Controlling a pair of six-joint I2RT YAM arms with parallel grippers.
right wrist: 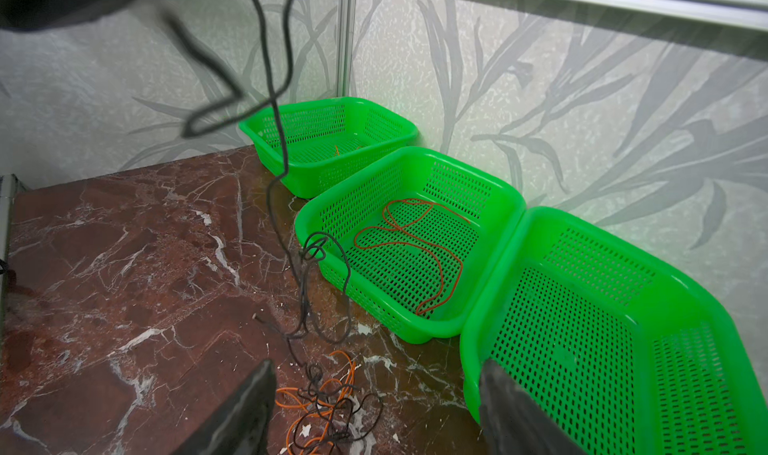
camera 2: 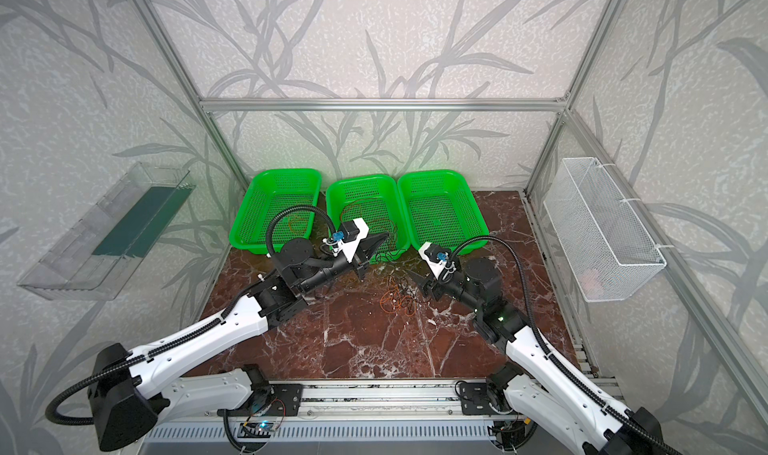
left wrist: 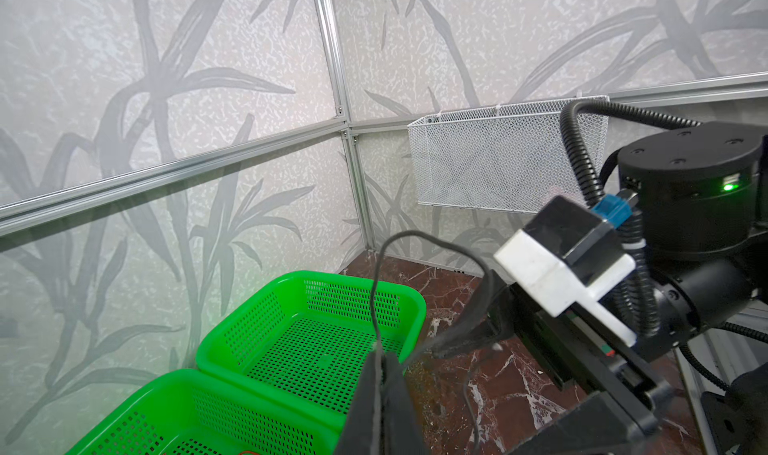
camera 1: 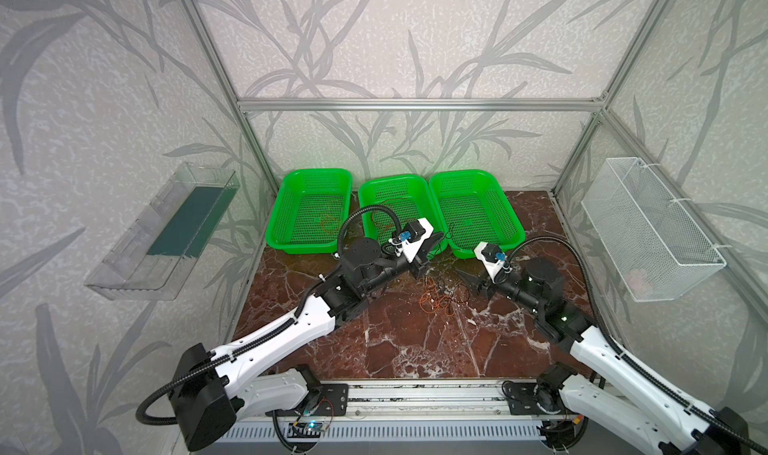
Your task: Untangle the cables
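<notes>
A tangle of orange and black cables [camera 1: 442, 297] [camera 2: 399, 297] [right wrist: 328, 407] lies on the marble table in front of the green baskets. My left gripper [camera 1: 440, 237] [camera 2: 386, 236] [left wrist: 380, 361] is raised above the front of the middle basket [camera 1: 365, 191], shut on a thin black cable [left wrist: 415, 235]. That black cable [right wrist: 286, 174] hangs down to the tangle. My right gripper [camera 1: 467, 282] [camera 2: 417, 280] [right wrist: 377, 365] is low, just right of the tangle, open and holding nothing. A red cable [right wrist: 407, 241] lies in the middle basket. An orange one [camera 1: 328, 222] lies in the left basket [camera 1: 286, 208].
The right green basket [camera 1: 515, 224] sits beside my right wrist and holds nothing. A white wire basket [camera 1: 648, 232] hangs on the right wall and a clear tray [camera 1: 162, 232] on the left wall. Aluminium frame posts bound the table.
</notes>
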